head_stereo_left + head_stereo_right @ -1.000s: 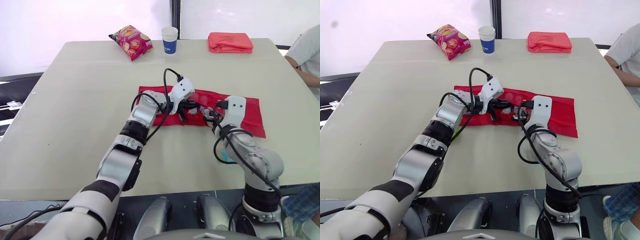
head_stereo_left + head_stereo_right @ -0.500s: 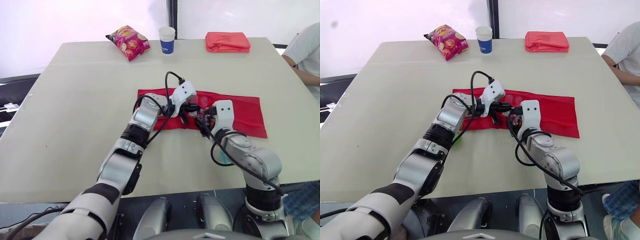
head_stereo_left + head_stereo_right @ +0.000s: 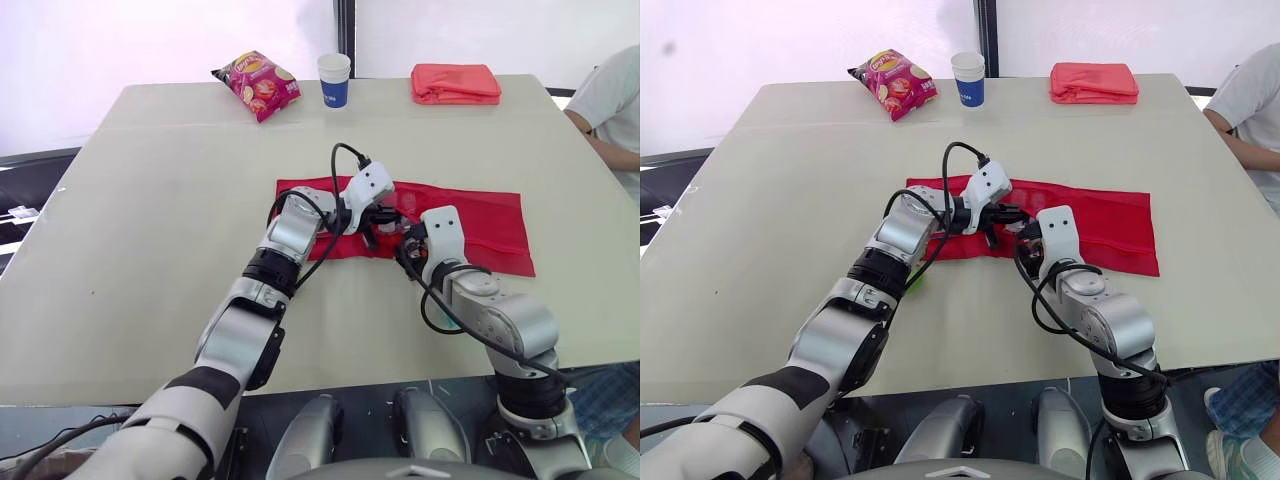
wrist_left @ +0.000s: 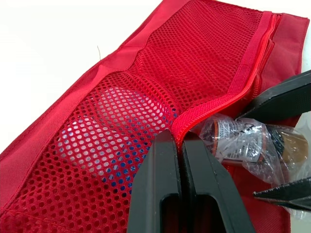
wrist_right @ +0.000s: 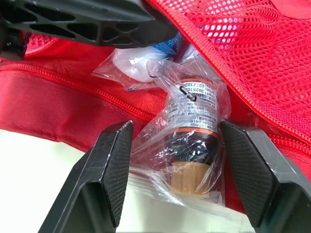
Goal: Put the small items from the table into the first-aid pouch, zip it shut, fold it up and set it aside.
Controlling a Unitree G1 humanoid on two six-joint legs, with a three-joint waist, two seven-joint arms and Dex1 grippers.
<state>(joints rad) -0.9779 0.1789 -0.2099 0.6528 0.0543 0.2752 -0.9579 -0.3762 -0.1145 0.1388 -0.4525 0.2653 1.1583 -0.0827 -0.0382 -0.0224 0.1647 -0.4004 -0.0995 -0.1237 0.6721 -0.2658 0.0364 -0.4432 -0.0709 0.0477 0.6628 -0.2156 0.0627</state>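
Item count, tabletop:
1 red pouch (image 3: 480, 215), 1 bagged bottle (image 5: 194, 131), 1 chip bag (image 3: 257, 84) upper left, 1 cup (image 3: 335, 78), 1 folded red cloth (image 3: 455, 84) upper right.

Red pouch (image 4: 146, 73) of matt mesh cloth; bottle (image 5: 192, 127) in glossy, seemingly plastic wrap (image 5: 146, 143)

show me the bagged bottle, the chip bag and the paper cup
bagged bottle (image 5: 193, 114), right wrist view, on its label
chip bag (image 3: 258, 86), left eye view, its middle
paper cup (image 3: 336, 93), left eye view, blue band
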